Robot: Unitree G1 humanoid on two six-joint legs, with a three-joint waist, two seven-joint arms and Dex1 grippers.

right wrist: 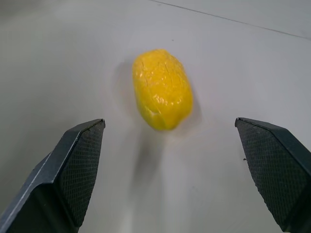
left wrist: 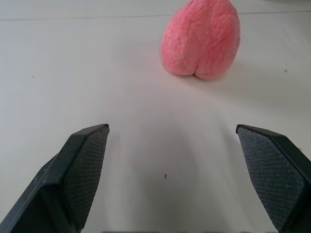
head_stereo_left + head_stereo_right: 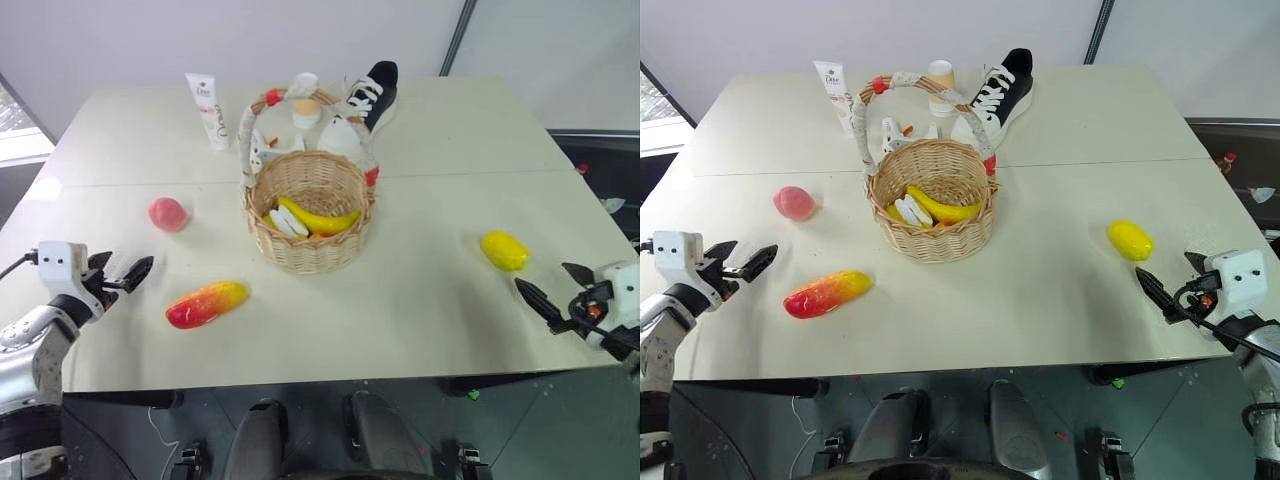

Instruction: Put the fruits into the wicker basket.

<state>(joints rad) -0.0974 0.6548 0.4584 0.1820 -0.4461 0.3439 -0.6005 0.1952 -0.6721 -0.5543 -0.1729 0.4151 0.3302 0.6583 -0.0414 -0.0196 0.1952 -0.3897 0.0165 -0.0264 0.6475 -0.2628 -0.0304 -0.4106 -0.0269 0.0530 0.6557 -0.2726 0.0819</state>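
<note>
The wicker basket (image 3: 308, 210) stands mid-table with a yellow banana (image 3: 318, 217) lying inside it. A pink peach (image 3: 167, 213) rests on the table to the basket's left, and a red-orange mango (image 3: 206, 304) lies nearer the front edge. A yellow lemon (image 3: 504, 250) sits on the right side. My left gripper (image 3: 122, 272) is open at the table's left front, aimed toward the peach (image 2: 201, 39), which lies ahead of its fingers. At the right front my right gripper (image 3: 553, 290) is open, with the lemon (image 1: 162, 89) ahead of it and apart from both fingers.
Behind the basket stand a white tube (image 3: 209, 110), a tan paper cup (image 3: 305, 100) and a black-and-white shoe (image 3: 362, 110). White clips lie in the basket beside the banana. The table's front edge (image 3: 340, 380) runs just behind both grippers.
</note>
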